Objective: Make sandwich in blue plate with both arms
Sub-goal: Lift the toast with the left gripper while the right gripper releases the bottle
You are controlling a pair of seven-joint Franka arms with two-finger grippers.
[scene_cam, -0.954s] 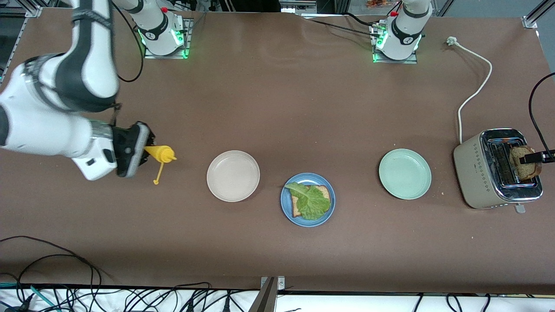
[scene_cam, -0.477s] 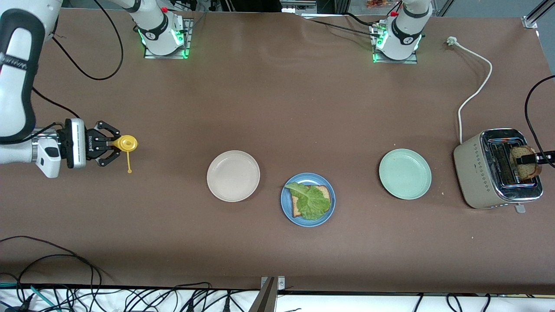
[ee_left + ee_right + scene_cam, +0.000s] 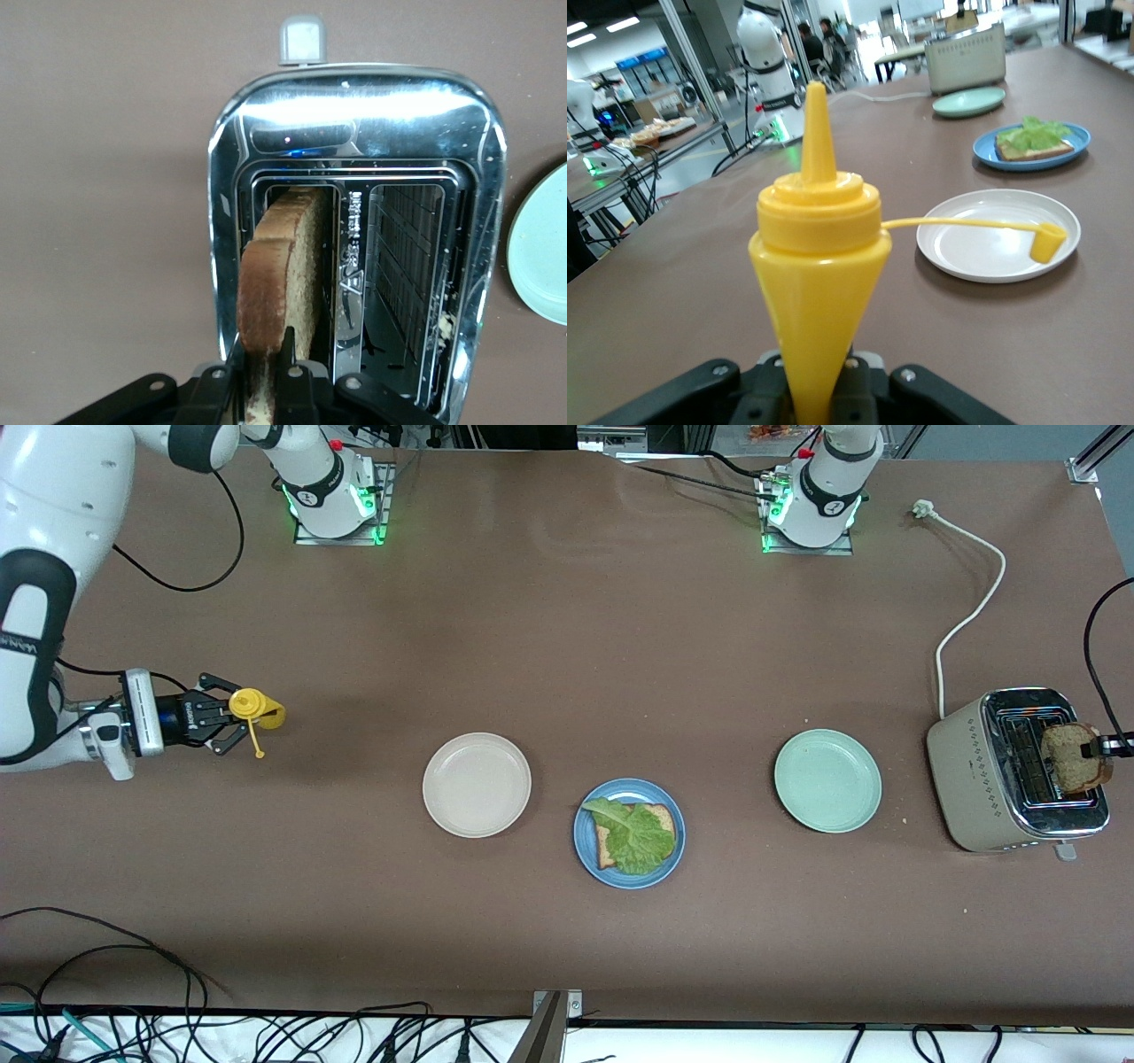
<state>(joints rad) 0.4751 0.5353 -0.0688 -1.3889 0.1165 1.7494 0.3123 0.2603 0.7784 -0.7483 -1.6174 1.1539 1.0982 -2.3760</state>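
Note:
The blue plate [image 3: 586, 857] holds one slice of brown bread [image 3: 663, 816] with a green lettuce leaf [image 3: 636, 836] on top. My left gripper [image 3: 1101, 747] is shut on a second brown bread slice [image 3: 1067, 759], held upright at one slot of the toaster [image 3: 983, 775]. In the left wrist view the slice [image 3: 282, 257] stands in the slot between my fingers [image 3: 293, 367]. My right gripper [image 3: 225, 724] is shut on a yellow squeeze bottle [image 3: 258, 710] over the right arm's end of the table. Its open cap [image 3: 1050, 241] hangs on a tether.
A beige plate [image 3: 477, 784] and a pale green plate [image 3: 827, 780] lie on either side of the blue plate. The toaster's white cord [image 3: 970, 615] runs toward the left arm's base. Cables hang along the table edge nearest the front camera.
My right arm has swung out toward its end of the table with the yellow bottle and turned it. The left gripper and its bread slice have barely moved.

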